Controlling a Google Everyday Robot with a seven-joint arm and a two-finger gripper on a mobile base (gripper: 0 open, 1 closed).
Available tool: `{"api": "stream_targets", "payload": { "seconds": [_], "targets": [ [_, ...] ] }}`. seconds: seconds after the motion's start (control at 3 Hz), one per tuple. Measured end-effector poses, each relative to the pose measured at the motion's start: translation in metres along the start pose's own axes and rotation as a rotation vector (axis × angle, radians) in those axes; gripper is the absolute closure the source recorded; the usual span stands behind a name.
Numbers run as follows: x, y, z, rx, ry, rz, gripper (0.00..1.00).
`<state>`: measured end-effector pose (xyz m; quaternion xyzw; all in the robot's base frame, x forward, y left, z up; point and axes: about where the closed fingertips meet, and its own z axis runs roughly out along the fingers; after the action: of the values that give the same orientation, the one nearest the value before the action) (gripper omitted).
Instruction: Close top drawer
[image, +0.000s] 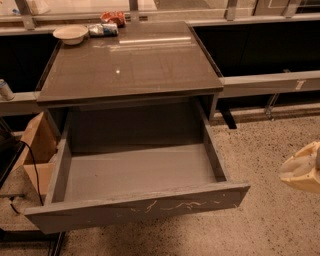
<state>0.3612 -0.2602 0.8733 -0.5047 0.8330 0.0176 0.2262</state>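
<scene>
The top drawer (135, 207) is pulled far out of the grey cabinet (130, 65). Its flat front panel has pale scratch marks and its inside is empty. My gripper (303, 170) shows only as a cream-coloured piece at the right edge of the camera view, low over the floor, to the right of the drawer's front corner and apart from it.
A white bowl (70, 34), a can lying on its side (102, 30) and a red packet (114, 18) sit at the back of the cabinet top. A cardboard box (37, 150) with a black cable stands left of the drawer. Speckled floor (265, 145) lies to the right.
</scene>
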Motion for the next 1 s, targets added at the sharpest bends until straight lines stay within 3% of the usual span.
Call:
{"api": "stream_targets", "payload": {
  "seconds": [0.67,1.0],
  "targets": [
    [-0.005,0.008,0.007,0.0,-0.034,-0.007,1.0],
    [0.015,0.034,0.028,0.066,-0.085,-0.028,1.0]
  ]
}}
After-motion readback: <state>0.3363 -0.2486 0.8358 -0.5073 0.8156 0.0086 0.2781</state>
